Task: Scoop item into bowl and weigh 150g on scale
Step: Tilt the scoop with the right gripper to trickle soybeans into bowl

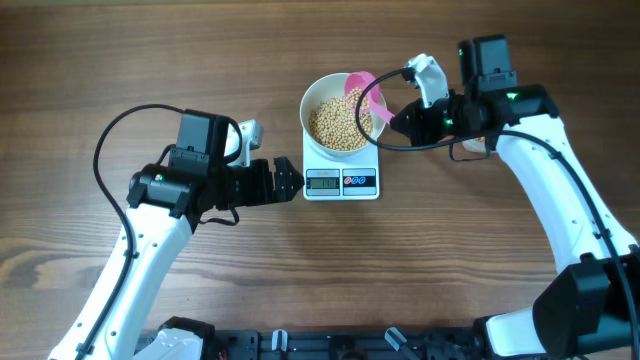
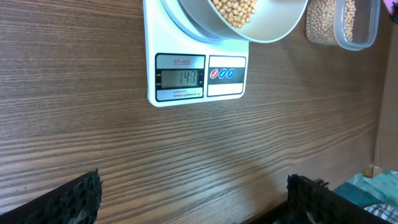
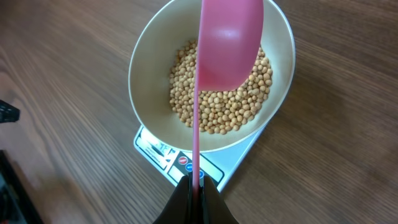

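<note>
Pinching the scoop point(image 3: 229, 45) by its handle, my right gripper point(image 3: 196, 188) held it over the beans point(image 3: 217, 115) in the bowl point(image 3: 148, 65) on the scale point(image 2: 196, 78), which read 140. My left gripper point(image 2: 193, 196) hung spread near the scale's display side.

A brown wood-grain table point(image 1: 120, 60) fills every view, with something teal point(image 2: 367, 185) just past its edge.

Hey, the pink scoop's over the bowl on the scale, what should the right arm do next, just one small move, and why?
Probably pull the scoop back to the container for a small extra portion. The display seems to read 140, just short of 150, and the scoop looks empty over the bowl.
</note>
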